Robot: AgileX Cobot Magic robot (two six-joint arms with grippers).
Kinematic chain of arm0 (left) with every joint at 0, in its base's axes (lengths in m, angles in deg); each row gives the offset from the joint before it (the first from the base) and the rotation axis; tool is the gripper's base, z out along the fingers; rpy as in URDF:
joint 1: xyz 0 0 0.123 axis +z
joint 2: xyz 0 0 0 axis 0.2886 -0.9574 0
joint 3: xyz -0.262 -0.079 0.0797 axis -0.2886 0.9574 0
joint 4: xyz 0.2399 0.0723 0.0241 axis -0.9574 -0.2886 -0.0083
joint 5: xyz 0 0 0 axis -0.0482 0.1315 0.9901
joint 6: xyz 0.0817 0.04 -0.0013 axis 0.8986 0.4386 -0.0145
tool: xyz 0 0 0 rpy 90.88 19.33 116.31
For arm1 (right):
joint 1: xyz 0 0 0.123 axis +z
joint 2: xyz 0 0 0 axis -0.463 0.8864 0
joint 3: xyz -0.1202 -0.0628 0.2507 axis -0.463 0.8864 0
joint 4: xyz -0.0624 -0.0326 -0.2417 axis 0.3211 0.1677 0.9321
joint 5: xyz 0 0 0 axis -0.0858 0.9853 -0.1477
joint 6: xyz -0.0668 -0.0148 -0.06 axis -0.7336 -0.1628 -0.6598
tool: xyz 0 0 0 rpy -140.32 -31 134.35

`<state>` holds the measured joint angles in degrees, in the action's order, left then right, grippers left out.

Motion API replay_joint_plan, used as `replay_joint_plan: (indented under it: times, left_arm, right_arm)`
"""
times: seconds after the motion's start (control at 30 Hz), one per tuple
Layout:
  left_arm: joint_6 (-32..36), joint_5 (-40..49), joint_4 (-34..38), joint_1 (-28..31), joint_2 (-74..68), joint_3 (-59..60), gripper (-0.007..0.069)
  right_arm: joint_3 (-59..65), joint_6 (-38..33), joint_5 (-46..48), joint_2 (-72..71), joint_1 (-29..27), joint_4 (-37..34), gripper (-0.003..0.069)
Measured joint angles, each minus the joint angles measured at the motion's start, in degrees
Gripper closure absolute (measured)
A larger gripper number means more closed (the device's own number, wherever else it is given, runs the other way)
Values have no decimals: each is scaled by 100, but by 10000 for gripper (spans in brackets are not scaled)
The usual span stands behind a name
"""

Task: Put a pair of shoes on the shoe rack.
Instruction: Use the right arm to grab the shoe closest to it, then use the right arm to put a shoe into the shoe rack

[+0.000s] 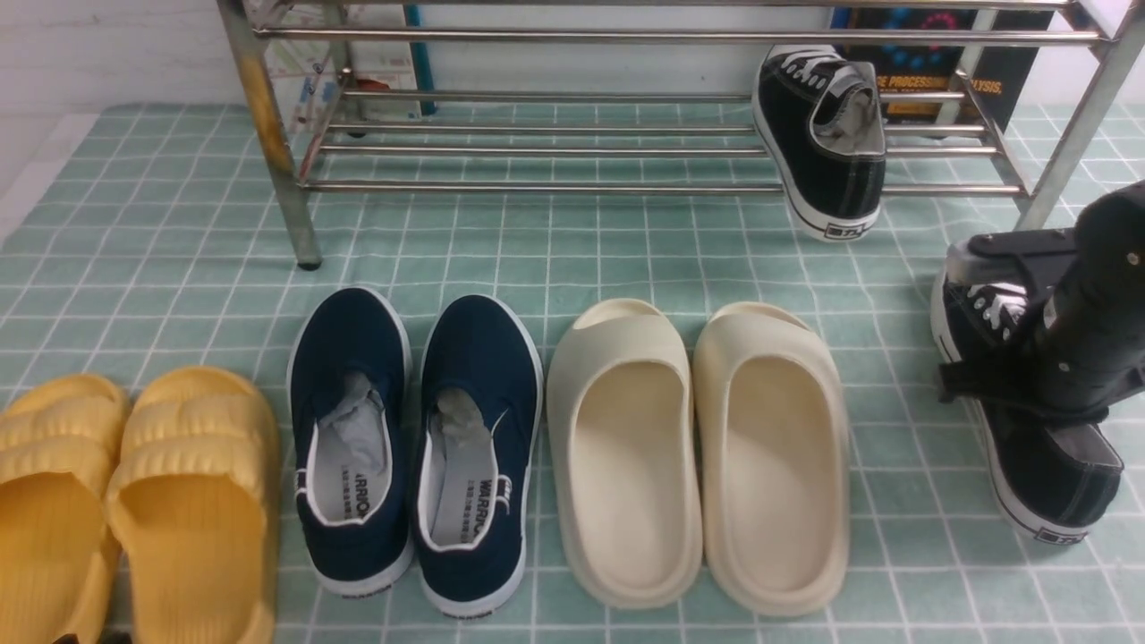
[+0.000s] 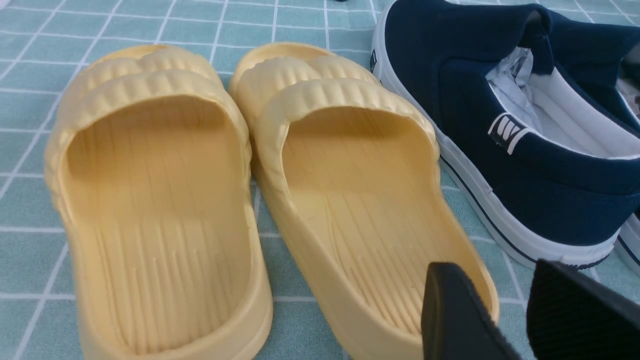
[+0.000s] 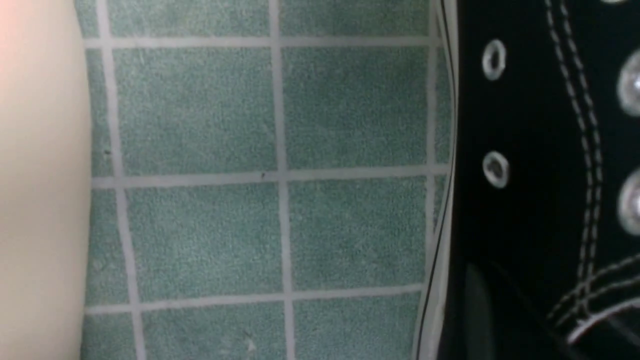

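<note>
Sneaker (image 1: 1047, 474): likely light, soft canvas, stiff sole; best taken at the collar.
Right end effector (image 1: 982, 322): at sneaker, grip unclear.
Left end effector (image 2: 520, 320): spread.

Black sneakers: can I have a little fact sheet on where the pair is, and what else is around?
sneaker on rack: lower shelf of shoe rack, right end, heel overhanging
sneaker on floor: right of cream slides
right arm: over sneaker on floor; jaws' grip unclear
other shoes: navy slip-ons, yellow slides
</note>
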<state>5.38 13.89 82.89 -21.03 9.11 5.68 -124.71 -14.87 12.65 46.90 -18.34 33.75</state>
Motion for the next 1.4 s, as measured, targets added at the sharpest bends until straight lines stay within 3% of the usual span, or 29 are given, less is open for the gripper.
replay_joint_plan:
  times: [0.1, 0.43, 0.77, 1.4]
  left_arm:
    - [0, 0, 0, 0, 0, 0, 386]
    - [0, 0, 0, 0, 0, 0, 386]
    - [0, 0, 0, 0, 0, 0, 386]
    - [0, 0, 0, 0, 0, 0, 386]
  right_arm:
    - [-90, -103, 135, -23, 38, -21, 630]
    - [-1380, -938, 1683, -487, 317, -104, 630]
    - [-2922, -1053, 1645, 351, 176, -116, 630]
    - [-5842, -1040, 1542, 2622, 171, 496, 630]
